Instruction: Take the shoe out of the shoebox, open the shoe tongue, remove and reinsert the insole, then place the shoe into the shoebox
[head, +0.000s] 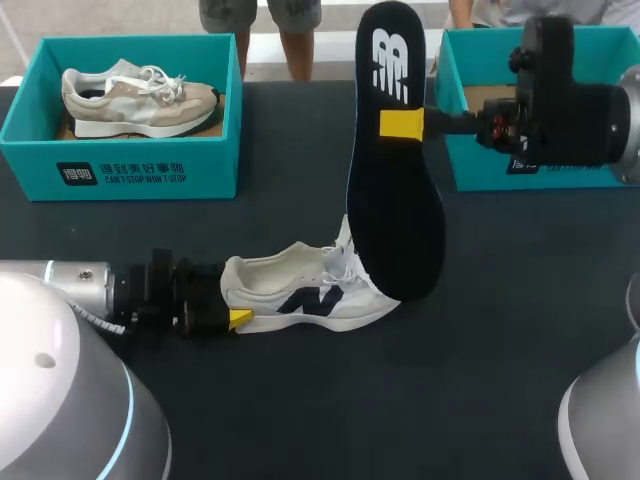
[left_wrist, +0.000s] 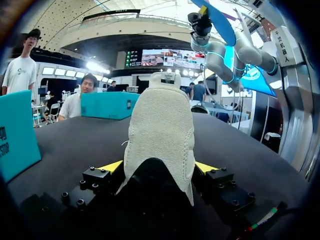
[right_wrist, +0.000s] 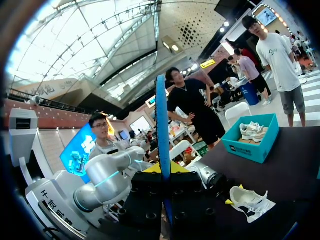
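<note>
White shoe (head: 300, 295) stands on its sole at centre-bottom of the head view, on the dark table (head: 500, 350). Its heel faces the left hand (head: 238, 319), which is letting go of it. From the left wrist, a yellow tip sits beside each flank of the heel.

Insole (head: 395, 200) is upright at centre frame and pinched near its upper end by the right hand (head: 400, 124). The black face shows, with a white logo at the top. From the right wrist it is edge-on and blue.

The insole's lower end overlaps the shoe's toe. They do not touch.

Left shoebox (head: 215, 170), upper left, holds a beige shoe (head: 140, 100) and has white print on its front. Right shoebox (head: 475, 165), upper right, is largely hidden by the right arm, its label covered.
</note>
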